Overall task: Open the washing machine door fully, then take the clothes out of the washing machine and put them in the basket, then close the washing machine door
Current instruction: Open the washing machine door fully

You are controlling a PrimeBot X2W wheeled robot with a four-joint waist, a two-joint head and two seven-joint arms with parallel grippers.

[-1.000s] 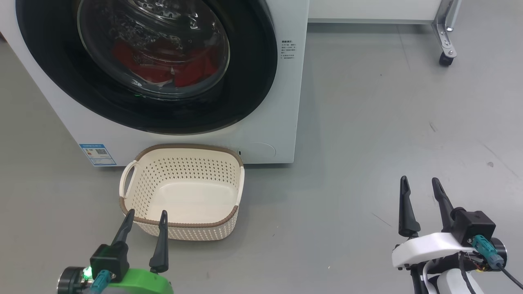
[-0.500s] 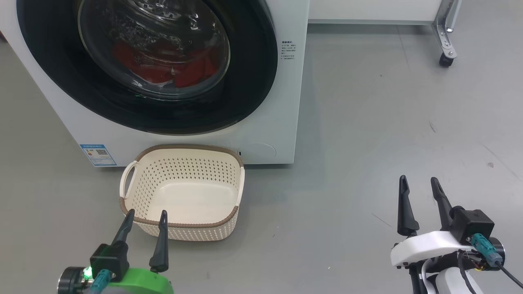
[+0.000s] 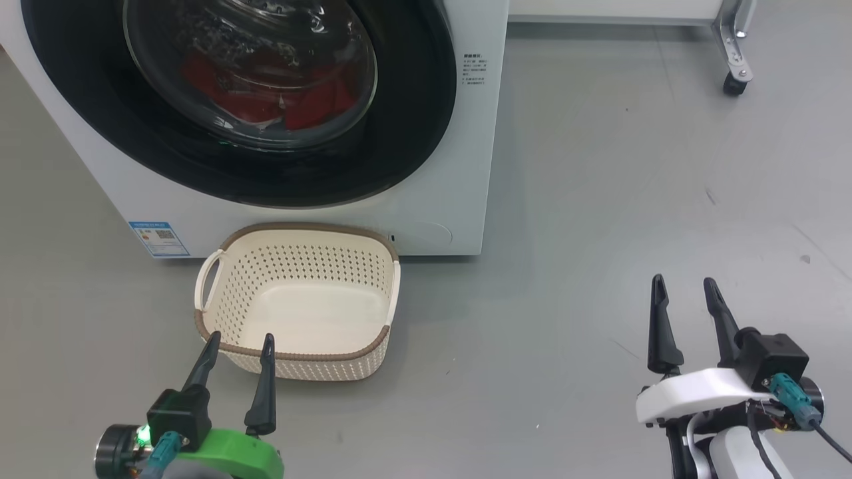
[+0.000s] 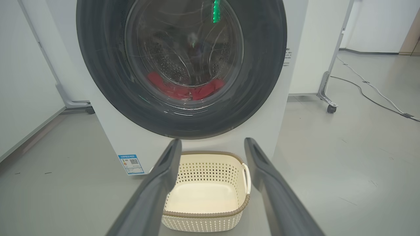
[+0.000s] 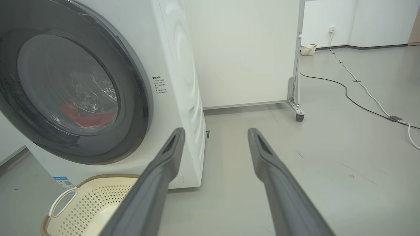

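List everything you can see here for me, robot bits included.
washing machine: one, white, on the grey floor ahead
washing machine door: one, black rim, clear glass, shut
clothes: count unclear, red, inside the drum behind the glass
basket: one, cream with brown rim, on the floor before the machine
sticker: one, blue, machine's lower left corner
caster: one, black, under a metal frame right of the machine
left gripper: one, dark fingers, open, at the basket's near rim
right gripper: one, dark fingers, open, over bare floor
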